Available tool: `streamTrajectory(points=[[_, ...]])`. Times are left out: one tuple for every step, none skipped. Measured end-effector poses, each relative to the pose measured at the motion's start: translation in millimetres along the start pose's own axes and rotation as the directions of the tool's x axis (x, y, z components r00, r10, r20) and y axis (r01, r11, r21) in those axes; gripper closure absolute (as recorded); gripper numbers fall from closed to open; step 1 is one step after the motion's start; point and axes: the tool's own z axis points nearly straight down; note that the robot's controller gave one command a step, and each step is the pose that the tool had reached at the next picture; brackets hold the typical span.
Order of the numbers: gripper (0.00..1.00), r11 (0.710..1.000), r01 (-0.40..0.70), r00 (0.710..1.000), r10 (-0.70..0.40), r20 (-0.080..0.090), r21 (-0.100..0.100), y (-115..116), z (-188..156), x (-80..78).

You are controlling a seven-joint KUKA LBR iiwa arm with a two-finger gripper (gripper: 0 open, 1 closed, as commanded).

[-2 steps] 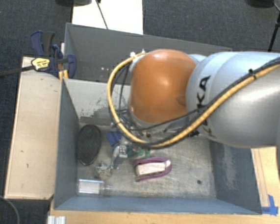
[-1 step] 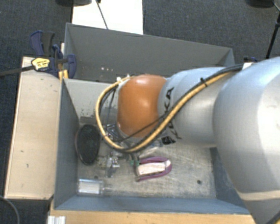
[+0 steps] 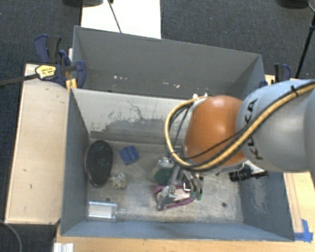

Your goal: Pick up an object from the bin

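Note:
My gripper hangs low over the bin's floor, right of the middle, under the orange wrist cover. Directly beneath it lies a maroon and white thing with a bit of green at its right side. A dark green lump lies against the gripper's left side. The view does not let me judge whether anything is held.
To the left lie a black oval object, a small blue block and a little speckled ball. A clear plastic piece sits in the near left corner. The arm and its cables cover the bin's right part.

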Motion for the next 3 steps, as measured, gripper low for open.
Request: streamTrajectory(points=[[0.00, 1.000, -0.009, 1.000, 0.009, -0.012, -0.012, -33.3, 52.9, -23.4], [1.00, 1.000, -0.012, 1.000, 0.012, -0.006, -0.010, -33.3, 50.2, -24.5], [1.00, 1.000, 0.018, 1.000, -0.018, 0.007, -0.004, -31.6, -131.7, -15.8]])
